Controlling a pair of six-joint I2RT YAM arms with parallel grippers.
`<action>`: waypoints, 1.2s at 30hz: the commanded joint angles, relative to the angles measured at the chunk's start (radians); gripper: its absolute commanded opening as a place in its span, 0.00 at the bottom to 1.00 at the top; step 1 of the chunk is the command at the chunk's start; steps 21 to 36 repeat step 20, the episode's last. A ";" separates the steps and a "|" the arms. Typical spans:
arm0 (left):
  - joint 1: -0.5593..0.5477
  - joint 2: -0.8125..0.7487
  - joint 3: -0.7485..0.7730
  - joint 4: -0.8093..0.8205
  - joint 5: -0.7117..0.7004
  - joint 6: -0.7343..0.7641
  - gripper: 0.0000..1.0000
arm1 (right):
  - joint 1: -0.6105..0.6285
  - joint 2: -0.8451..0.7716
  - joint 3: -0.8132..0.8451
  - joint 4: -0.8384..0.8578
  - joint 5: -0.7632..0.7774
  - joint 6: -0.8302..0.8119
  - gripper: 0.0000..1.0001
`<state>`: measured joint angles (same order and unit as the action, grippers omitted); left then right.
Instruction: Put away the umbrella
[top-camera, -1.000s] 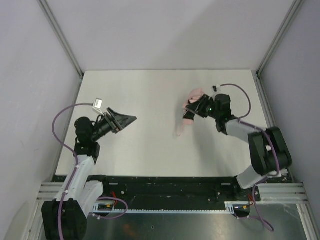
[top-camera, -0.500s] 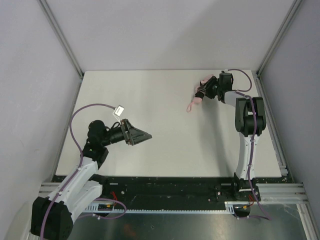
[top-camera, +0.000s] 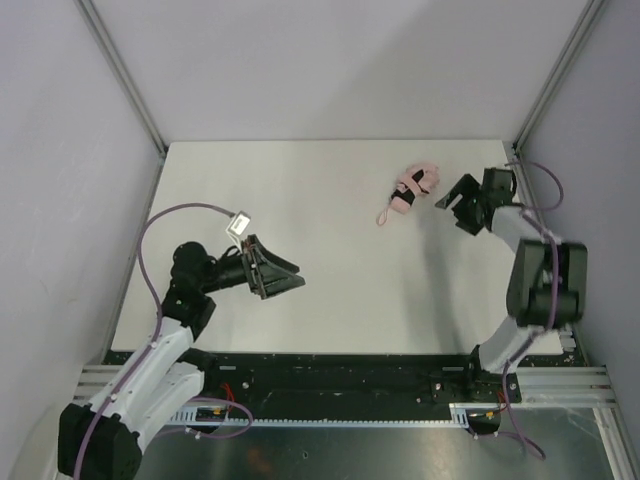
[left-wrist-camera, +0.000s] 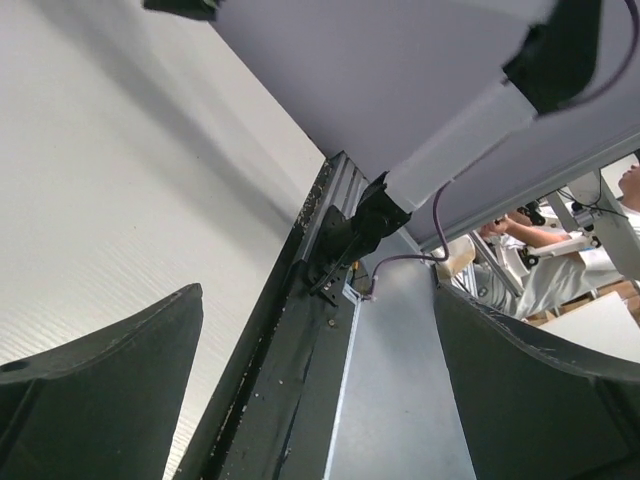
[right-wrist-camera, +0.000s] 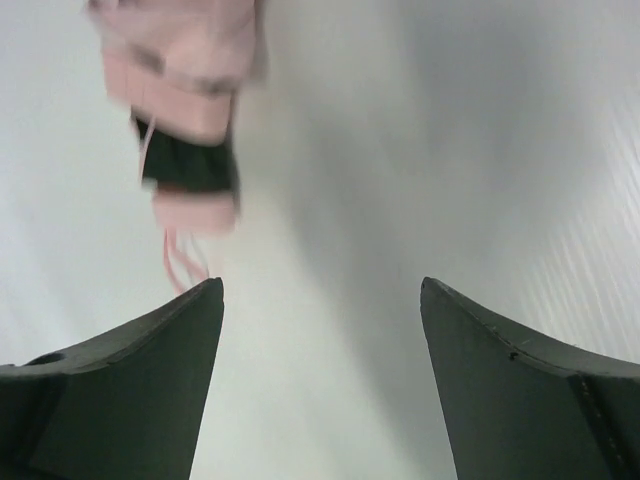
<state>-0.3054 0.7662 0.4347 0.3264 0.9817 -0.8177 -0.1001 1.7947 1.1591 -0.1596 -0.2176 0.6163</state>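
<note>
The umbrella (top-camera: 412, 185) is a small folded pale pink bundle with a black band, lying on the white table at the back right. Its thin strap (top-camera: 383, 214) trails toward the near left. My right gripper (top-camera: 453, 212) hovers just right of it, open, with nothing between its fingers. In the right wrist view the umbrella (right-wrist-camera: 190, 90) is blurred at the upper left, beyond the open right gripper (right-wrist-camera: 320, 290) and apart from it. My left gripper (top-camera: 296, 277) is open and empty over the near left of the table, far from the umbrella. The left wrist view shows the open left gripper (left-wrist-camera: 318, 295).
The white table (top-camera: 320, 260) is bounded by grey walls and aluminium corner posts (top-camera: 545, 85). A black rail (left-wrist-camera: 290, 350) runs along the table's near edge, with the right arm's base (left-wrist-camera: 355, 230) on it.
My right gripper has opened, let go of the umbrella and drawn back to the right. The umbrella now lies on the table. The left gripper has moved sideways.
</note>
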 joint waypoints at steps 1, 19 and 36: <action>-0.004 -0.071 0.038 0.016 -0.021 0.028 0.99 | 0.100 -0.304 -0.217 -0.107 0.114 -0.085 0.83; -0.006 -0.708 -0.175 0.010 -0.351 -0.170 1.00 | 0.522 -1.420 -0.377 -0.427 0.298 -0.163 0.99; -0.006 -0.715 -0.183 0.011 -0.350 -0.177 0.99 | 0.522 -1.455 -0.377 -0.426 0.292 -0.154 0.99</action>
